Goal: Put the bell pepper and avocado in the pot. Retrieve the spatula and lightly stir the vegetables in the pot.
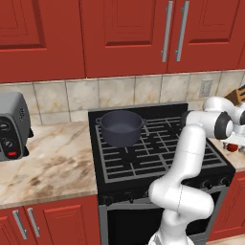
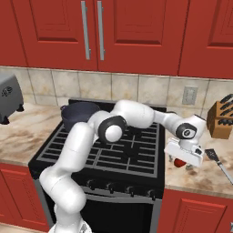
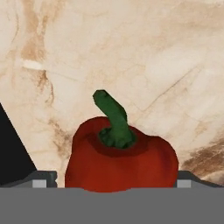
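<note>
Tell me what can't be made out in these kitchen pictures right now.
- Gripper closure: in the hand view the bell pepper sits between the fingertips, but the picture's bottom edge cuts off any contact.
- Bell pepper in the right base view: mostly hidden under the white hand.
- Pot in the right base view: partly behind the arm.
- Spatula: its handle runs off the right edge.
- Knife block: cropped by the right edge.

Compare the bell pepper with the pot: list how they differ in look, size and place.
The bell pepper is bright red with a green stem; the pot is dark grey-blue metal. The bell pepper is far smaller than the pot's mouth. The bell pepper sits on the marble counter under the gripper; the pot stands on the stove. Both are rounded.
</note>
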{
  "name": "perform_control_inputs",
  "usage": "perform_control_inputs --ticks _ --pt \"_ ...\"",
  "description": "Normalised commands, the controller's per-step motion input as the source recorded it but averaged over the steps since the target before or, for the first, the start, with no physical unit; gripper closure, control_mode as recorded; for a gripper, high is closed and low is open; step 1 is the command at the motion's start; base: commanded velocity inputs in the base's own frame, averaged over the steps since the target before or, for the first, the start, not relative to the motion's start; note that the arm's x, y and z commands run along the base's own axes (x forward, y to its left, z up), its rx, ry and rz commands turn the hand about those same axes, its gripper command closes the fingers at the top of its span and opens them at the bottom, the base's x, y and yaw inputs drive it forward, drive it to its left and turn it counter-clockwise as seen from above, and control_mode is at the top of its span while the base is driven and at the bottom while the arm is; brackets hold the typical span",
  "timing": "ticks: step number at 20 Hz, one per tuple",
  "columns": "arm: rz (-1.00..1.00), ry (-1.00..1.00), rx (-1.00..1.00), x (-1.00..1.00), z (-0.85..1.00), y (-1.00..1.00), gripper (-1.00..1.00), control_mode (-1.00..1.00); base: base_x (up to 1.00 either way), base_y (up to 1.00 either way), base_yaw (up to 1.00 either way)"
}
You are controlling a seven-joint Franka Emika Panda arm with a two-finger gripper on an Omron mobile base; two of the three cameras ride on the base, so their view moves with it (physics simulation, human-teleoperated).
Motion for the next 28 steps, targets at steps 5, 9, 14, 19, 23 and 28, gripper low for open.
perform_control_inputs --ticks 5,9,14,19,23,28 --pt "0.00 0.02 0.01 0.00 -0.03 0.00 1.00 -1.00 0.00 0.00 0.00" --pt "0.00 0.00 0.00 0.00 0.00 0.00 1.00 -1.00 0.00 0.00 0.00" --pt "0.00 -0.09 -0.02 0.00 0.00 0.11 1.00 -1.00 0.00 0.00 0.00" --pt "0.02 -0.33 -0.15 -0.22 0.26 0.51 1.00 -1.00 0.00 0.00 0.00" --pt "0.00 -0.47 -0.15 -0.29 0.82 0.62 1.00 -1.00 0.00 0.00 0.00" --pt "0.00 -0.38 -0.16 -0.34 1.00 0.56 1.00 -1.00 0.00 0.00 0.00"
